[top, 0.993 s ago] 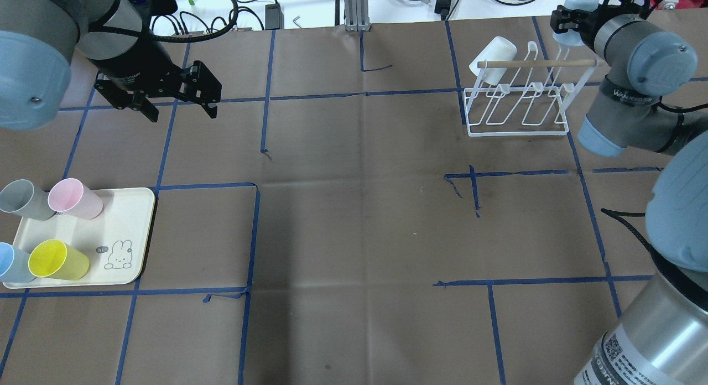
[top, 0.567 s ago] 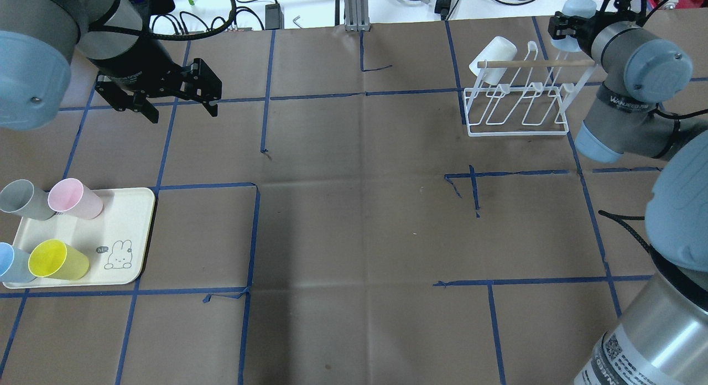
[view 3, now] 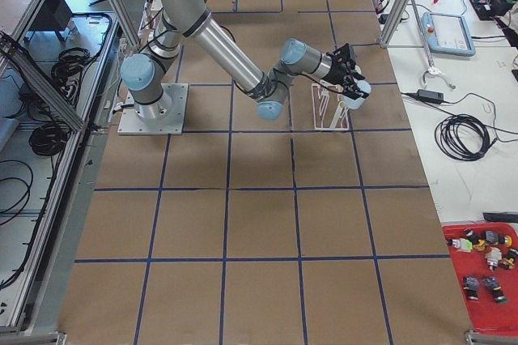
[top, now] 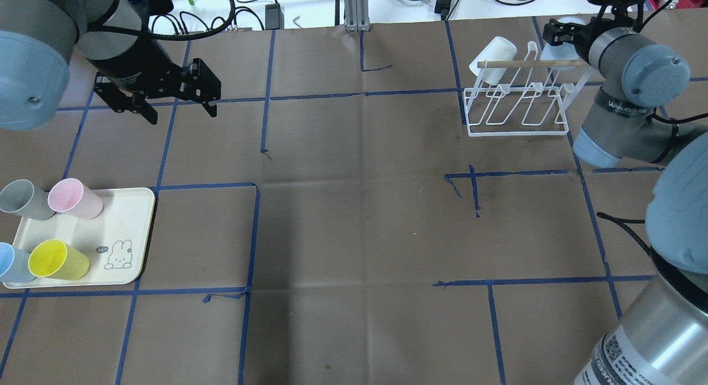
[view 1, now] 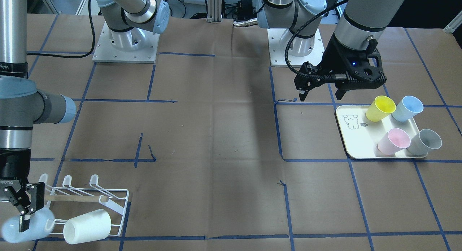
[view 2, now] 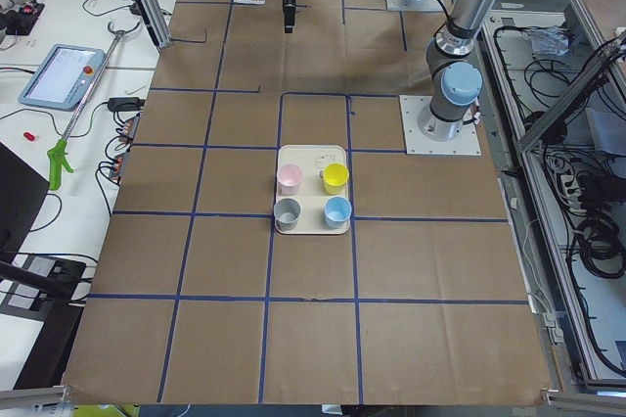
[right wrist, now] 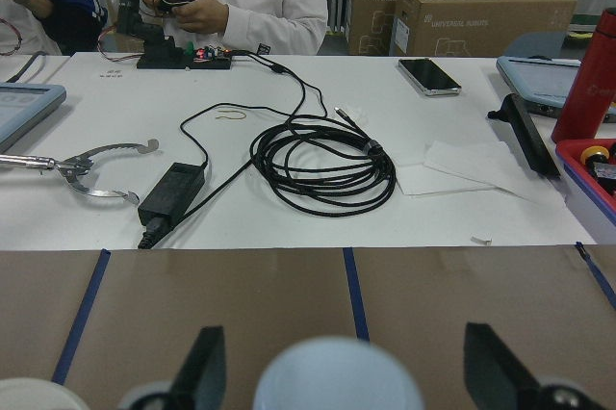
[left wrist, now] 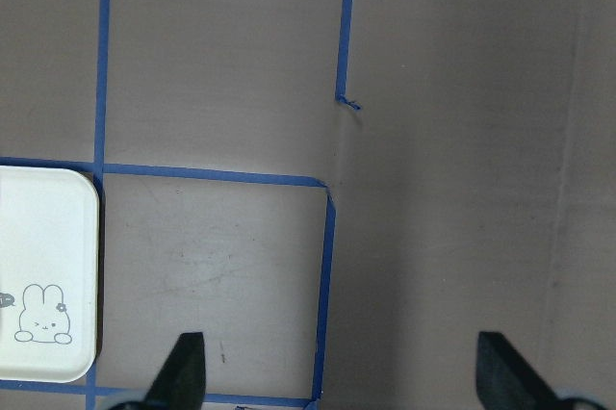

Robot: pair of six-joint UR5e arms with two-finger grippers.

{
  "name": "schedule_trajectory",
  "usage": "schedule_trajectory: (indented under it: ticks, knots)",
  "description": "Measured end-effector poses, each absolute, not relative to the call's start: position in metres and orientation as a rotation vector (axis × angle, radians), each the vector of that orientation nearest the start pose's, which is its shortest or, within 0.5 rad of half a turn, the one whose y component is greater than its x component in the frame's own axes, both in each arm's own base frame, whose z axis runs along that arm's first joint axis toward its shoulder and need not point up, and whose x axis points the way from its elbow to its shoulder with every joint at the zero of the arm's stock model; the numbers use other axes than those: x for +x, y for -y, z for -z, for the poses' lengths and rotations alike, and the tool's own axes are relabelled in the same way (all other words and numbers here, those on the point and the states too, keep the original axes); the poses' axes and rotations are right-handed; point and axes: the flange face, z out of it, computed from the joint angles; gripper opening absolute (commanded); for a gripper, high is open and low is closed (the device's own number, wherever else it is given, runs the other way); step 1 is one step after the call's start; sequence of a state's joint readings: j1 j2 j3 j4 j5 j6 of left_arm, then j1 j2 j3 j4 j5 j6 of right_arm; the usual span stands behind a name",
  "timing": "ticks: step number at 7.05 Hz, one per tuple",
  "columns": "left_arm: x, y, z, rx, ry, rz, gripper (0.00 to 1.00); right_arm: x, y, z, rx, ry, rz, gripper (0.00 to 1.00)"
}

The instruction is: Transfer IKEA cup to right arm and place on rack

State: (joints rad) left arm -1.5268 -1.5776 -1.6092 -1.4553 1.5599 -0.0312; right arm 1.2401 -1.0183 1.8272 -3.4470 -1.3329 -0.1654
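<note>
My right gripper (top: pixel 557 36) is opening around a pale blue cup (top: pixel 555 54) at the far right corner of the white wire rack (top: pixel 517 131), just behind the wooden dowel (top: pixel 531 63). In the front view the cup (view 1: pixel 21 231) is tilted beside the rack (view 1: pixel 122 197). The right wrist view shows the cup (right wrist: pixel 337 376) between the fingers (right wrist: pixel 207 362). I cannot tell whether a prong is inside the cup. My left gripper (top: pixel 182 113) is open and empty above the table, also shown in the front view (view 1: pixel 320 96).
A white cup (top: pixel 494 53) hangs on the rack's far left prong. A cream tray (top: pixel 133 208) at the front left carries grey (top: pixel 22 199), pink (top: pixel 74 198), blue (top: pixel 11 263) and yellow (top: pixel 55 260) cups. Blue tape lines cross the brown table.
My right gripper has carried the pale blue cup down and closer to the rack's far right corner. The left arm has barely moved.
</note>
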Motion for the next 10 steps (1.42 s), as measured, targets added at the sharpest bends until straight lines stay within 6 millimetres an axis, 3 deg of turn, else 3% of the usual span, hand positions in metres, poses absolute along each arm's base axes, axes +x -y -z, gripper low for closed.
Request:
schedule_trajectory:
  ticks: [4, 7, 10]
  knots:
    - [-0.116, 0.507, -0.476, -0.096, -3.120, 0.115, 0.99, -0.055, 0.644, -0.293, 0.033, -2.733, 1.649, 1.00]
    - [-0.122, 0.507, -0.476, -0.074, -3.121, 0.116, 0.99, -0.047, 0.635, -0.342, 0.042, -2.771, 1.537, 1.00]
    - [-0.123, 0.507, -0.475, -0.056, -3.121, 0.114, 0.99, -0.021, 0.618, -0.386, 0.038, -2.841, 1.254, 1.00]
